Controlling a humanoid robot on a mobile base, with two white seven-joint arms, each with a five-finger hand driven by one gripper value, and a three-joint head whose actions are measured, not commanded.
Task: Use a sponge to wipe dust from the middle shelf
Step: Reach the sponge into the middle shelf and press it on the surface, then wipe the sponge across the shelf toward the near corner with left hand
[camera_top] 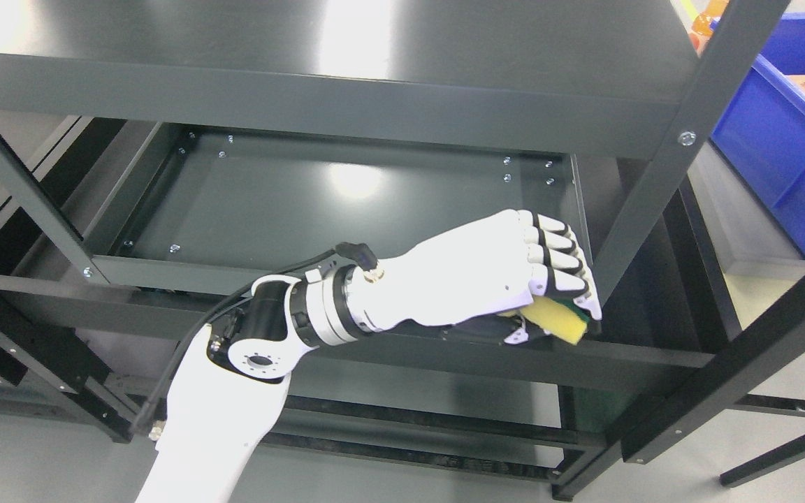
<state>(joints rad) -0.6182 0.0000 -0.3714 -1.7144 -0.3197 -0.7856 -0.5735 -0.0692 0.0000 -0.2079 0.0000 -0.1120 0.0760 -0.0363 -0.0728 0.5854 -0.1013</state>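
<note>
While your left hand (486, 279) grips the sponge (562, 320) with curled fingers, seemingly touching the shelf (291, 209) near its right front corner; sweep it leftward next.

The head camera is looking steeply down from above and in front of a dark metal rack (318, 91), sitting close to it. The top shelf is filling the upper frame, the middle shelf (318, 202) below, a blue bin (780, 140) edging in at right.
</note>
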